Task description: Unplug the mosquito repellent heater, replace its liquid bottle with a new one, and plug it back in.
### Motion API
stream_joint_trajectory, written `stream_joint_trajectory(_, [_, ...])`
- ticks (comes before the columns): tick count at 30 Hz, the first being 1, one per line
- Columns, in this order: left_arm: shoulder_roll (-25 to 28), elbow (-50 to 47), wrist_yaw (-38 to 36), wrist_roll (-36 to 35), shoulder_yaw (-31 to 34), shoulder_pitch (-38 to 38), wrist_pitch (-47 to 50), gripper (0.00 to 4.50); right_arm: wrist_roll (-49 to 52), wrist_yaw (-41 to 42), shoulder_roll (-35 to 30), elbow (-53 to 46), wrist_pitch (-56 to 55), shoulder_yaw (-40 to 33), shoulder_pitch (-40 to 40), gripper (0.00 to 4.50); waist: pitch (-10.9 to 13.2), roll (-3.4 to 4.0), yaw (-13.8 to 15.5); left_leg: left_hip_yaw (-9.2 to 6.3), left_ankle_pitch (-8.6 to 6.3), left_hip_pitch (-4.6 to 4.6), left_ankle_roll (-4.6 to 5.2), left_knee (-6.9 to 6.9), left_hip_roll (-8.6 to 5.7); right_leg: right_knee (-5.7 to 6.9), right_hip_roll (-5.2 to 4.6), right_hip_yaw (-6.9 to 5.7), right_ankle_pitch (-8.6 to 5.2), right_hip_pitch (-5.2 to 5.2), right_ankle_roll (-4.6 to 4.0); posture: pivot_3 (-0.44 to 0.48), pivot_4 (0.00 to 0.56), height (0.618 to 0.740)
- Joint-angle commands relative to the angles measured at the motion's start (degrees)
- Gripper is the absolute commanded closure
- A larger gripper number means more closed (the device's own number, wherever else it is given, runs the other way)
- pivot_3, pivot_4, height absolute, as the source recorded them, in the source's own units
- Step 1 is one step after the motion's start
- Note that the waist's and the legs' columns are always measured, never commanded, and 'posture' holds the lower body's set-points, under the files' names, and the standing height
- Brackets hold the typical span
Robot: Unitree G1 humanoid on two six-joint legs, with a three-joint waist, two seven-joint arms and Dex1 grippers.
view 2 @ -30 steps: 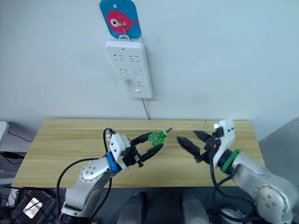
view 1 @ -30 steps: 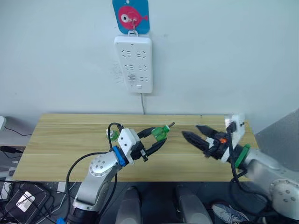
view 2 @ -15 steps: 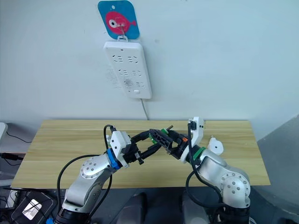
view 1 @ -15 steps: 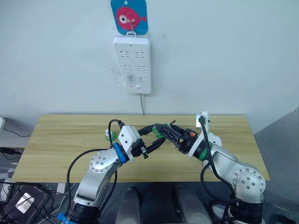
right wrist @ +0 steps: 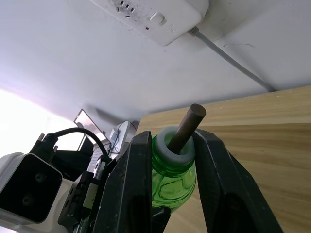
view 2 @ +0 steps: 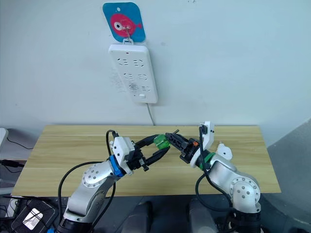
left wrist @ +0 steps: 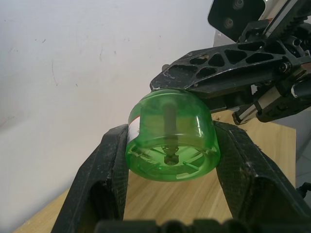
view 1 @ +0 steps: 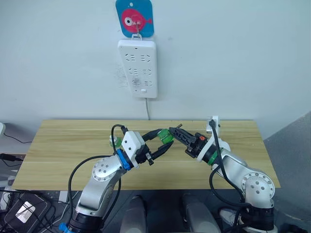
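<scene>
A green see-through liquid bottle [left wrist: 170, 141] hangs above the wooden table [view 1: 63, 145], tilted with its dark wick [right wrist: 190, 121] pointing toward the right arm. My left gripper [view 1: 166, 140] is shut on the bottle's body. My right gripper [right wrist: 174, 138] is shut on its white-collared neck from the other side. The mosquito repellent heater [view 2: 224, 151], a small white rounded unit, lies on the table behind my right forearm, with nothing touching it.
A long white power strip [view 1: 138, 68] hangs on the wall under a blue fish hook plate [view 1: 134, 17], its cord dropping behind the table. A second small green item [view 1: 115, 141] sits on the table behind my left wrist.
My right gripper swung in from the right side of the table to the bottle and closed on its neck. The left gripper kept holding the bottle in place.
</scene>
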Motion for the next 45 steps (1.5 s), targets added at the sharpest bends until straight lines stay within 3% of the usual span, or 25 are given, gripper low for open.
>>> stream_joint_trajectory(1, [1.16, -2.32, 0.18, 0.77, 0.05, 0.75, -0.21, 1.24, 1.73, 2.88, -1.39, -1.62, -0.16, 2.61, -1.07, 3.66, -0.09, 0.01, 0.03, -0.01, 0.0, 0.0, 0.0, 0.0, 0.0, 0.0, 0.0, -0.01, 0.0, 0.0, 0.0, 0.0, 0.189, 0.735])
stream_joint_trajectory(4, [4.73, -3.56, -0.19, 2.04, 1.81, 3.16, 0.26, 0.31, -4.08, 6.6, -6.28, -1.43, -3.35, 3.29, -1.91, 3.66, -0.17, 0.01, 0.03, -0.01, 0.0, 0.01, 0.0, -0.01, 0.01, 0.01, 0.01, -0.01, 0.0, 0.0, 0.0, 0.01, 0.194, 0.735])
stream_joint_trajectory(6, [7.97, -4.76, -0.9, 1.9, 3.49, 5.84, 1.41, 0.3, -11.71, 10.63, -10.9, 0.04, -8.23, 5.68, -2.63, 3.66, -0.19, 0.0, 0.1, 0.01, 0.0, 0.01, 0.0, 0.0, -0.01, 0.0, -0.01, 0.01, 0.0, 0.0, 0.0, 0.027, 0.195, 0.735])
stream_joint_trajectory(9, [11.17, -6.65, -0.6, 1.45, 5.05, 10.51, 3.37, 0.3, -33.23, 15.59, -18.01, 9.74, -25.15, 15.95, -4.47, 3.66, -0.24, -0.03, 0.24, 0.01, 0.0, 0.04, 0.0, -0.01, -0.01, -0.01, -0.01, 0.0, 0.0, 0.0, 0.0, 0.048, 0.192, 0.735])
stream_joint_trajectory(14, [11.9, -8.79, 0.46, 3.64, 3.68, 14.72, 3.32, 0.3, -55.09, 13.37, -16.6, 36.36, -51.3, 22.6, -10.71, 3.66, -0.35, -0.15, 0.61, 0.05, 0.0, 0.11, 0.0, -0.04, 0.0, -0.02, -0.01, 0.01, 0.0, 0.02, 0.0, 0.091, 0.189, 0.735])
stream_joint_trajectory(19, [10.81, -10.23, 2.32, 4.8, 2.81, 15.37, 3.74, 0.3, -61.23, 11.77, -12.74, 58.81, -64.65, 20.24, -17.3, 3.66, -0.36, -0.17, 1.71, 0.06, 0.0, 0.11, -0.02, -0.04, 0.0, 0.01, -0.03, 0.01, 0.05, 0.02, -0.08, 0.132, 0.187, 0.735])
stream_joint_trajectory(26, [8.93, -9.61, 4.88, 5.04, 3.15, 15.08, 3.63, 0.3, -64.29, 13.72, -11.11, 68.42, -70.62, 18.42, -19.3, 3.66, -0.39, -0.15, 2.66, 0.05, 0.0, 0.13, -0.02, -0.05, -0.01, 0.04, -0.07, -0.02, 0.08, 0.05, -0.12, 0.141, 0.186, 0.735])
stream_joint_trajectory(27, [8.71, -9.4, 5.23, 5.13, 3.28, 15.22, 3.49, 0.3, -64.32, 13.72, -10.92, 68.59, -70.69, 18.01, -19.21, 3.66, -0.41, -0.15, 2.68, 0.05, 0.0, 0.16, -0.02, -0.05, -0.01, 0.06, -0.07, -0.02, 0.09, 0.05, -0.14, 0.139, 0.187, 0.735])
stream_joint_trajectory(32, [7.69, -8.26, 6.45, 4.83, 4.27, 15.45, 1.98, 0.3, -63.68, 15.57, -10.31, 67.54, -70.68, 15.93, -18.33, 1.92, -0.45, -0.14, 2.76, 0.06, 0.0, 0.23, -0.02, -0.05, 0.0, 0.12, -0.06, -0.01, 0.1, 0.09, -0.15, 0.129, 0.19, 0.735])
stream_joint_trajectory(33, [7.68, -8.13, 6.35, 4.54, 4.5, 15.58, 1.82, 0.0, -63.31, 16.42, -10.44, 66.07, -70.47, 15.67, -17.76, 1.49, -0.45, -0.14, 2.83, 0.07, 0.0, 0.23, -0.02, -0.05, 0.0, 0.12, -0.06, -0.01, 0.1, 0.09, -0.15, 0.128, 0.191, 0.735])
stream_joint_trajectory(37, [7.58, -5.65, 8.11, 6.45, 6.65, 18.8, -0.57, 0.0, -61.91, 22.69, -13.63, 53.34, -67.78, 15.74, -13.03, 0.02, -0.46, -0.13, 3.16, 0.06, 0.0, 0.23, -0.02, -0.06, -0.01, 0.11, -0.07, 0.0, 0.1, 0.09, -0.15, 0.124, 0.195, 0.735])
stream_joint_trajectory(45, [2.69, 1.41, 14.67, 4.89, 15.11, 25.27, -0.81, 0.0, -53.9, 40.11, -23.8, 17.27, -54.0, 20.01, -3.05, 0.02, -0.47, -0.12, 3.02, 0.03, -0.01, 0.25, -0.01, -0.04, 0.03, 0.11, -0.02, 0.0, 0.09, 0.13, -0.14, 0.101, 0.218, 0.735])
